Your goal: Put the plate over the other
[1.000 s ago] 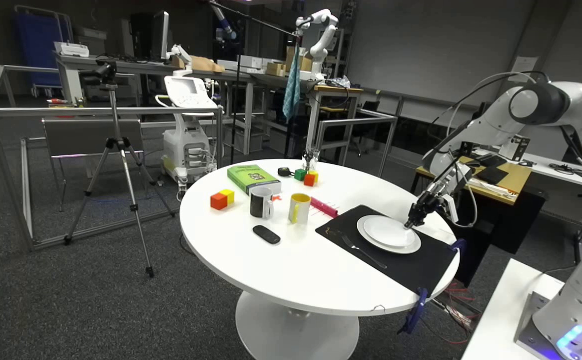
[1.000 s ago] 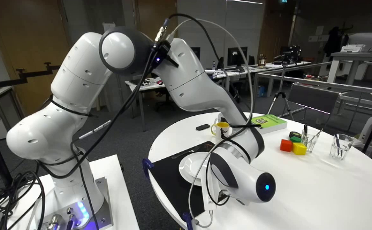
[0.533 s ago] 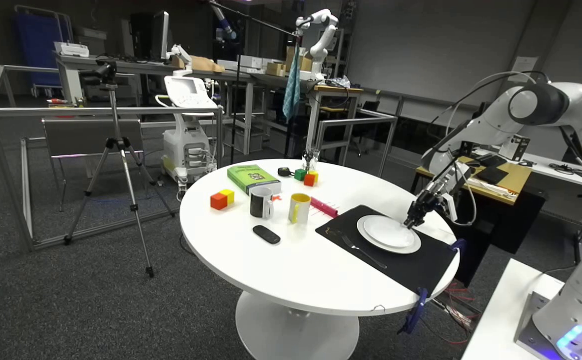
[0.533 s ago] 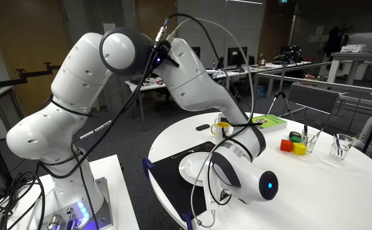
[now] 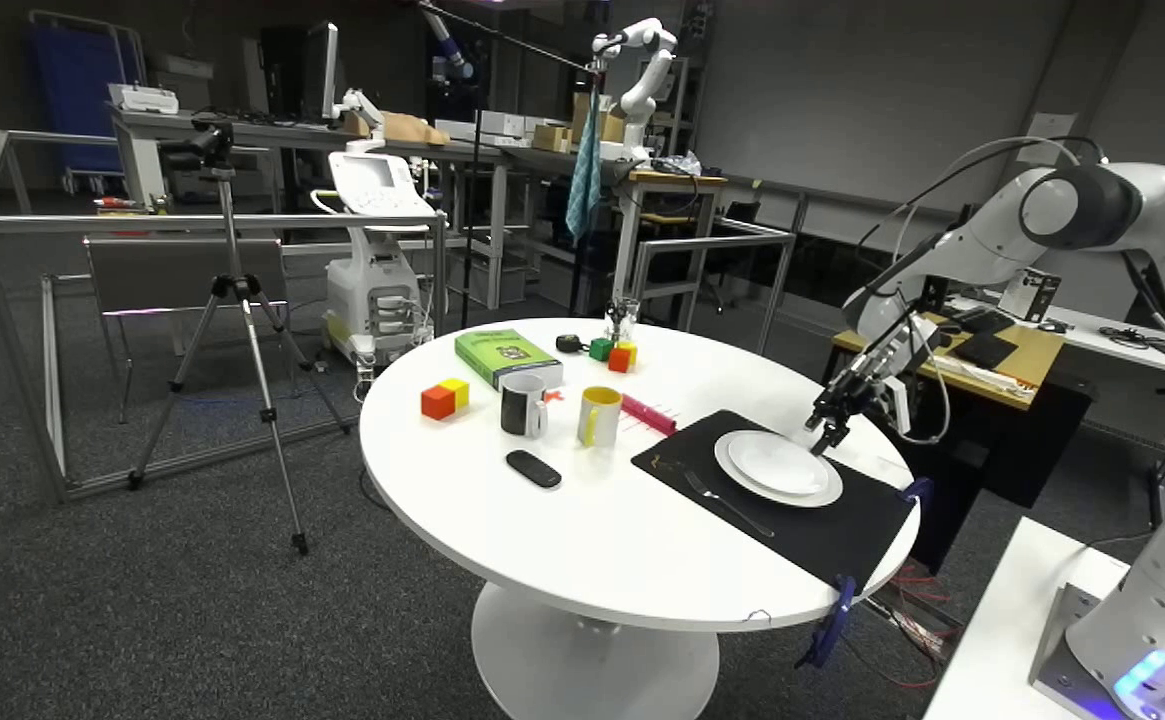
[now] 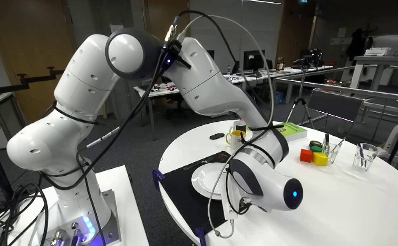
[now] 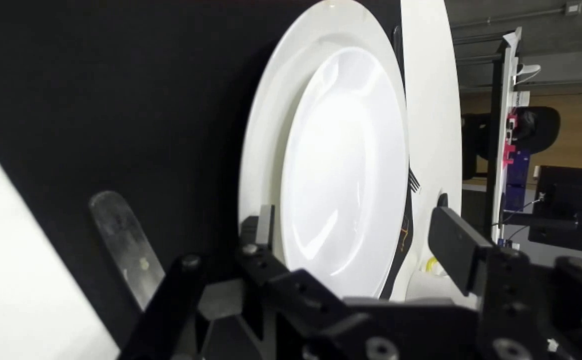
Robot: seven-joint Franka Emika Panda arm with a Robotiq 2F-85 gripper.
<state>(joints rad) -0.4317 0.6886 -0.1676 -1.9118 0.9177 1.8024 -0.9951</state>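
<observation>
Wrist view: wide-spread gripper [image 7: 355,220], empty, nr. rim of upper white dinner plate [image 7: 345,165], stacked on lower white dinner plate [image 7: 261,140], atop black placemat [image 7: 146,100]. Prob. rigid, slick, chip-prone, med. wt.; if adjusting, pinch rim only, w/ light force.

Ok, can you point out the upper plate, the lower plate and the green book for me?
Upper plate [image 7: 343,167]: in the wrist view, on its glossy inner face.
Lower plate [image 7: 262,135]: in the wrist view, on its exposed rim.
Green book [image 5: 506,352]: in an exterior view, on its cover.
</observation>
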